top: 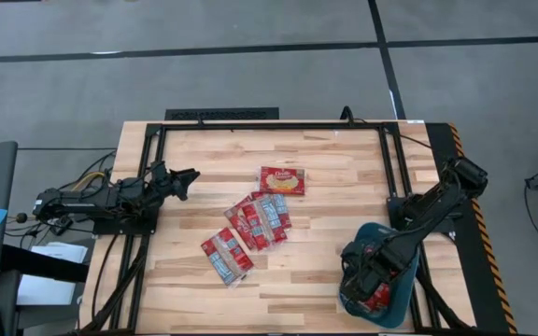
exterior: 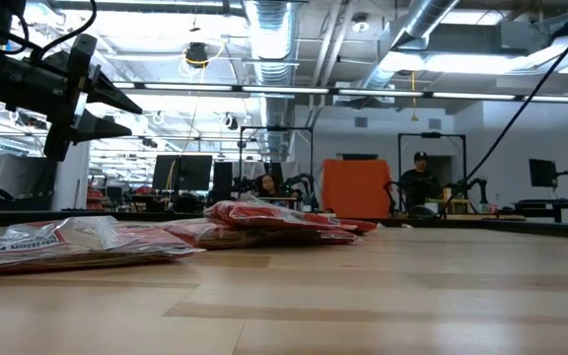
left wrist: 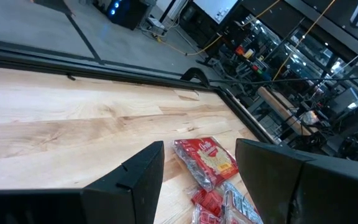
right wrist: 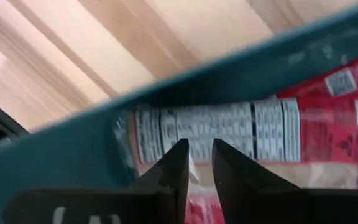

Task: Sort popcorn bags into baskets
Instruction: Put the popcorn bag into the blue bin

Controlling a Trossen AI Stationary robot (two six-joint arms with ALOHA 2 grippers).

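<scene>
The table (top: 278, 271) is lit evenly and brightly from above in the high view, and only faint shadows are cast beside the arms. In the low view, glare is thrown by the ceiling lights (exterior: 461, 61), the left arm is reduced to a dark silhouette, and the near wood is rendered soft. In the right wrist view, the basket (right wrist: 73, 149) and the packet label (right wrist: 216, 127) are blurred, being too close for focus

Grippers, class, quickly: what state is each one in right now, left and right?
Left gripper: open, holding nothing, raised above the table.
Right gripper: over the teal basket, fingers nearly together; whether it grips a popcorn bag cannot be told.
</scene>
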